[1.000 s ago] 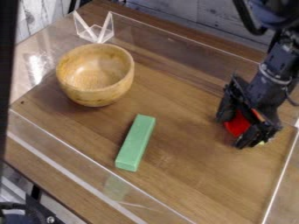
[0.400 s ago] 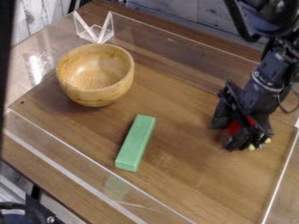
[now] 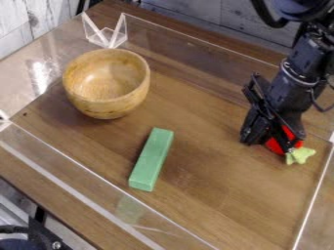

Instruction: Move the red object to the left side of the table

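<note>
The red object [image 3: 278, 145], a small toy strawberry, lies at the far right of the table [image 3: 196, 103], its light green cap pointing right toward the clear wall. My black gripper [image 3: 268, 139] reaches down onto it from above. Its fingers are open around the red body, which is mostly hidden behind them. The strawberry still looks to be resting on the wood.
A wooden bowl [image 3: 107, 82] stands at the left rear. A long green block [image 3: 152, 158] lies near the front middle. A clear folded piece [image 3: 104, 30] sits at the back left corner. A low clear plastic wall [image 3: 78, 190] edges the tabletop.
The fingers were closed on the strawberry a second ago and are now opening. The arm shifted slightly, and the green cap now shows to the gripper's right.
</note>
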